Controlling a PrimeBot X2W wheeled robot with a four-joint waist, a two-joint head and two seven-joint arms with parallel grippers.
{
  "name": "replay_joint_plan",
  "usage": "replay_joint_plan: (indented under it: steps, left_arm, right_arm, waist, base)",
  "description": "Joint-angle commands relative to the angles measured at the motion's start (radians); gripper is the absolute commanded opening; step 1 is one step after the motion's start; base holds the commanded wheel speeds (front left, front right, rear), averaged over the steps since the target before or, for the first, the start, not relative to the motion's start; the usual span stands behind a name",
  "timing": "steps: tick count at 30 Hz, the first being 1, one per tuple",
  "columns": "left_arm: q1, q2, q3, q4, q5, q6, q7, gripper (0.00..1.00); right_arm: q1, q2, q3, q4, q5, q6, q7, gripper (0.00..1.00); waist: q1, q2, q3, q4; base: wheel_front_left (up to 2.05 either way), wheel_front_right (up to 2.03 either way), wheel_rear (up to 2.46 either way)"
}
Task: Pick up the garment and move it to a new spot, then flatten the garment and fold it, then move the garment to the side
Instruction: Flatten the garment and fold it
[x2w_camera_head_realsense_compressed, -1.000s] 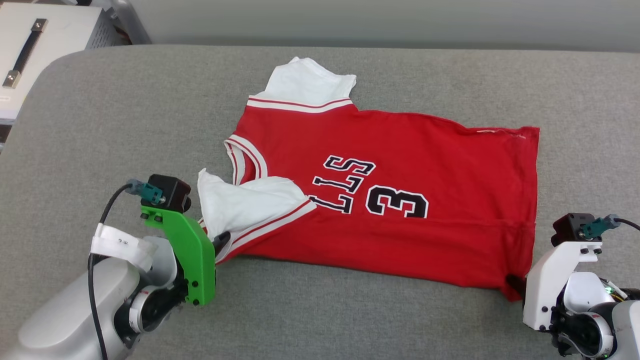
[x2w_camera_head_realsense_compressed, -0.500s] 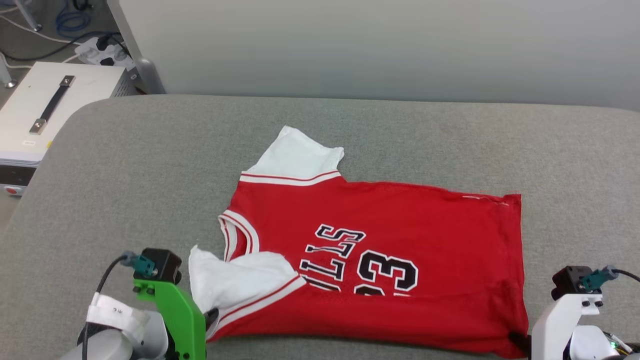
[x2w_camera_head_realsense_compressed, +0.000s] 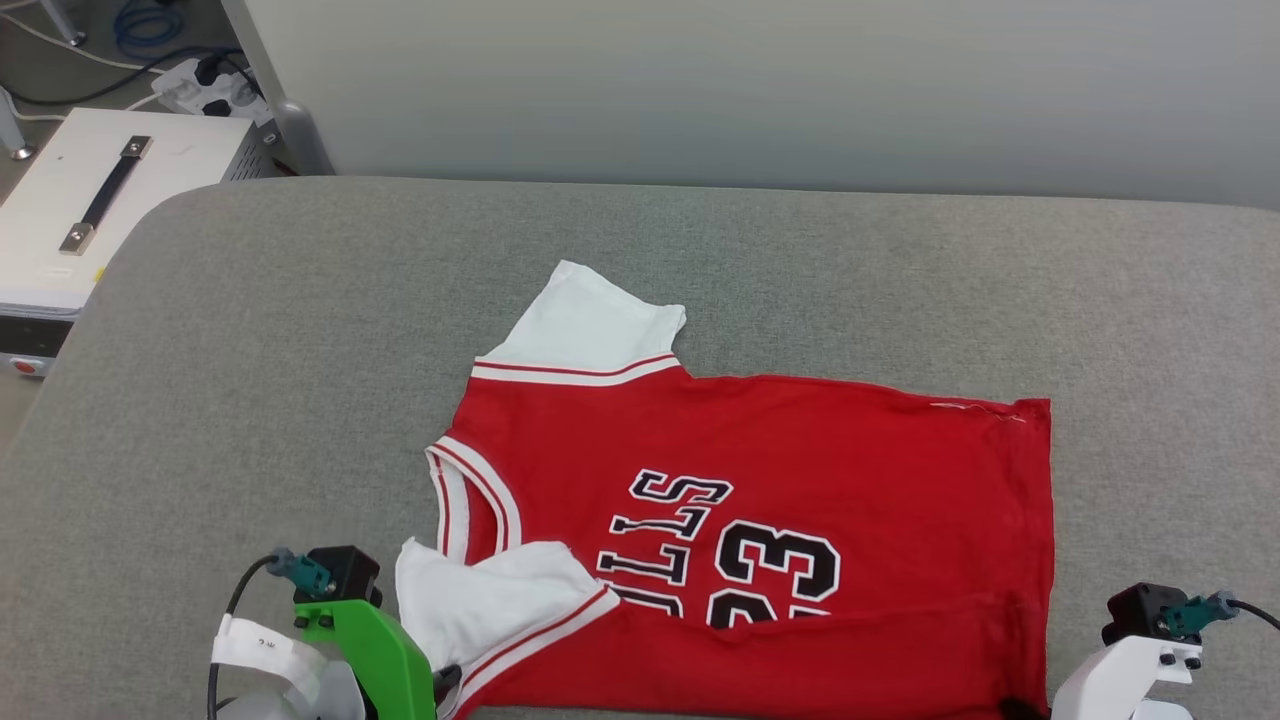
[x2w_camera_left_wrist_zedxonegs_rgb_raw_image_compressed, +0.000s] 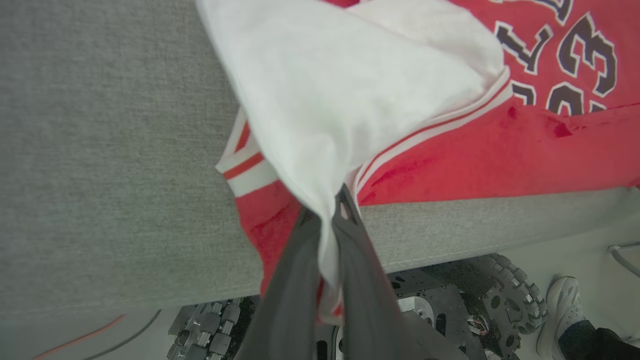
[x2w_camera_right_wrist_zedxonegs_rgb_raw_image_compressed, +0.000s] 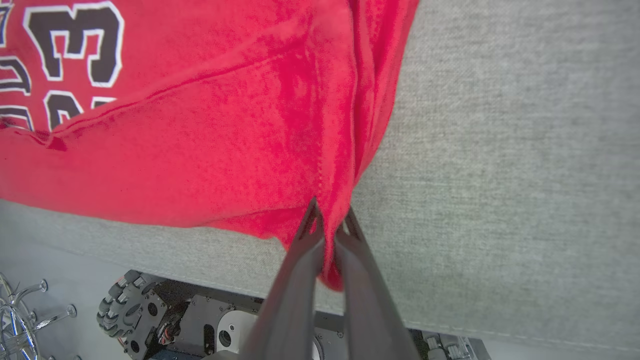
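In the head view the frame's bottom edge cuts off the near side of the shirt (x2w_camera_head_realsense_compressed: 760, 480), and a folded-over white sleeve (x2w_camera_head_realsense_compressed: 490, 600) and a raised crease hide part of its lettering. You see the shirt lying on the gray pad (x2w_camera_head_realsense_compressed: 300, 350), long axis left to right, collar leftward, hem rightward. The left gripper (x2w_camera_left_wrist_zedxonegs_rgb_raw_image_compressed: 327, 210) pinches the near sleeve. The right gripper (x2w_camera_right_wrist_zedxonegs_rgb_raw_image_compressed: 330, 220) pinches the near hem corner. Both grip at the pad's front edge.

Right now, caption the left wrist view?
Left gripper grips the garment by its white sleeve, at the grey table edge.
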Motion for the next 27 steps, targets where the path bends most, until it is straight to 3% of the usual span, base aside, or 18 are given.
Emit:
replay_joint_plan:
  steps: [1,15,27]
  left_arm:
    - [-0.027,-0.016,0.004,0.031,-0.003,-0.015,-0.011,1.0]
    - [-0.099,0.038,0.086,-0.003,0.068,0.019,-0.139,1.0]
    - [-0.263,0.032,0.146,0.038,0.16,0.004,-0.249,1.0]
  right_arm:
    - [-0.006,0.008,0.001,0.0,-0.007,0.0,-0.069,1.0]
    - [-0.06,0.045,-0.034,-0.079,-0.098,0.0,-0.481,1.0]
    - [-0.169,0.071,-0.024,-0.164,-0.236,0.0,-0.654,1.0]
  waist:
    - [0.0001,0.0,-0.001,-0.005]
    - [0.0001,0.0,-0.011,-0.018]
    - [0.0001,0.0,0.109,-0.087]
  base:
    - [0.0,0.0,0.0]
    - [0.0,0.0,0.0]
    - [0.0,0.0,0.0]
